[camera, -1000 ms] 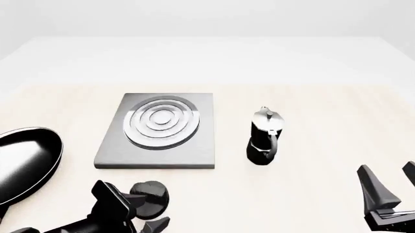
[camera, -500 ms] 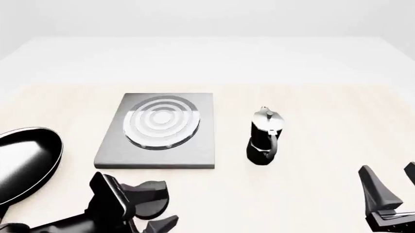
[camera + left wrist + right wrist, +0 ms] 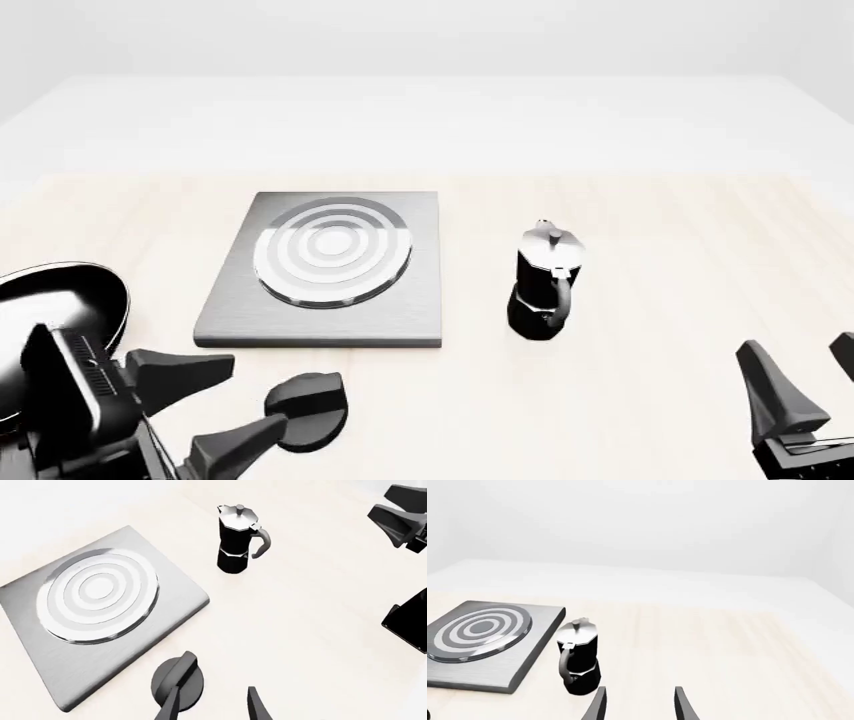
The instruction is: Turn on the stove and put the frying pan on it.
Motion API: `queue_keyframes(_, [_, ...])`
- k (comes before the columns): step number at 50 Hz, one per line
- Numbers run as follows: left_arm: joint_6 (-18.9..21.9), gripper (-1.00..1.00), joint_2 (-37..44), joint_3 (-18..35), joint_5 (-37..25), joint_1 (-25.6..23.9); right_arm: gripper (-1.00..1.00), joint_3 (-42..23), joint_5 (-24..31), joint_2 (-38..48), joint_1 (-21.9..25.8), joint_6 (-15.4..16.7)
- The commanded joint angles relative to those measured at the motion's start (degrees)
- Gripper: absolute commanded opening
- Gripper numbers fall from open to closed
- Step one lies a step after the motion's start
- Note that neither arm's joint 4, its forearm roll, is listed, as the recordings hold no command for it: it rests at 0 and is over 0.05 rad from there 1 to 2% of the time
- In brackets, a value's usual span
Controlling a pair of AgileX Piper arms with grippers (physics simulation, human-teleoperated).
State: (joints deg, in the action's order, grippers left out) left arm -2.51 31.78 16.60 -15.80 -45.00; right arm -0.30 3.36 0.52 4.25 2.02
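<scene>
The stove point(image 3: 334, 262) is a grey slab with a ringed burner, left of the table's centre; it also shows in the left wrist view point(image 3: 100, 610) and the right wrist view point(image 3: 480, 630). The frying pan point(image 3: 67, 300) lies at the far left, partly hidden behind my left arm. My left gripper point(image 3: 258, 395) is open and empty, its fingertips just left of the black oval knob point(image 3: 310, 405). In the left wrist view the gripper point(image 3: 213, 705) has one finger overlapping the knob point(image 3: 177, 682). My right gripper point(image 3: 797, 350) point(image 3: 639, 702) is open and empty at the front right.
A black-and-silver moka pot point(image 3: 545, 282) stands upright right of the stove; it also shows in both wrist views point(image 3: 237, 539) point(image 3: 577, 657). The right gripper's fingers point(image 3: 400, 515) appear beyond it in the left wrist view.
My left gripper has drawn back to the left off the knob, which now shows whole. The burner's rings look paler. The right arm has not moved.
</scene>
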Motion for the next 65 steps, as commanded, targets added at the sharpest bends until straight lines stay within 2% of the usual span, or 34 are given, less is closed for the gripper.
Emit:
queue_keyframes(1, [1.5, 1.00, -12.7, 5.6, -16.1, 5.9, 1.00, 0.0, -0.6, 0.3, 0.7, -0.1])
queue_keyframes(9, [3.1, 1.00, -18.0, 7.9, -24.4, 12.8, 1.00, -0.6, 0.2, -0.2, 1.1, -0.2])
queue_keyframes(14, [4.9, 1.00, -19.4, 8.3, -27.4, 16.7, 1.00, -1.2, 0.4, 0.0, 1.2, -0.2])
queue_keyframes(18, [6.7, 1.00, -19.6, 7.9, -28.6, 21.7, 1.00, -1.6, 0.8, -0.2, 1.4, -0.2])
queue_keyframes(21, [7.4, 1.00, -19.2, 7.8, -28.8, 23.6, 1.00, -1.5, 0.8, -0.2, 1.5, -0.2])
queue_keyframes(28, [10.2, 1.00, -17.9, 8.4, -29.7, 32.3, 1.00, -2.0, 1.4, -0.4, 1.8, 0.0])
queue_keyframes(30, [10.4, 1.00, -17.9, 8.7, -30.1, 33.2, 1.00, -1.8, 1.2, -0.4, 1.8, 0.0])
queue_keyframes(31, [11.6, 1.00, -17.5, 9.5, -30.6, 35.9, 1.00, -1.9, 1.4, -0.4, 1.8, 0.0])
queue_keyframes(39, [13.8, 1.00, -15.9, 10.6, -30.7, 42.5, 1.00, -1.9, 1.4, -0.4, 2.4, -0.1])
queue_keyframes(42, [13.7, 1.00, -15.7, 10.6, -31.2, 43.3, 1.00, -1.7, 1.2, -0.4, 2.6, -0.1])
queue_keyframes(44, [16.5, 1.00, -14.8, 10.1, -29.8, 46.3, 1.00, -1.6, 1.2, -0.3, 2.8, 0.0])
queue_keyframes(48, [17.5, 1.00, -12.9, 10.8, -29.3, 49.9, 1.00, -1.5, 1.1, -0.3, 2.9, 0.0])
queue_keyframes(52, [18.0, 1.00, -12.3, 11.1, -29.9, 51.4, 1.00, -1.5, 1.0, -0.3, 3.0, 0.0])
queue_keyframes(57, [21.9, 1.00, -10.4, 9.4, -28.4, 55.2, 1.00, -1.5, 0.9, -0.2, 3.2, 0.0])
queue_keyframes(58, [20.9, 1.00, -9.7, 9.8, -28.4, 55.7, 1.00, -1.5, 0.9, -0.2, 3.2, 0.0])
queue_keyframes(63, [23.1, 1.00, -8.2, 9.4, -27.8, 58.3, 1.00, -1.8, 1.1, -0.1, 3.2, 0.1])
queue_keyframes(64, [24.6, 1.00, -7.3, 9.1, -27.1, 59.6, 1.00, -1.7, 1.0, -0.1, 3.3, 0.1])
queue_keyframes(65, [24.2, 1.00, -7.1, 9.2, -27.4, 59.7, 1.00, -1.7, 1.0, -0.1, 3.3, 0.2])
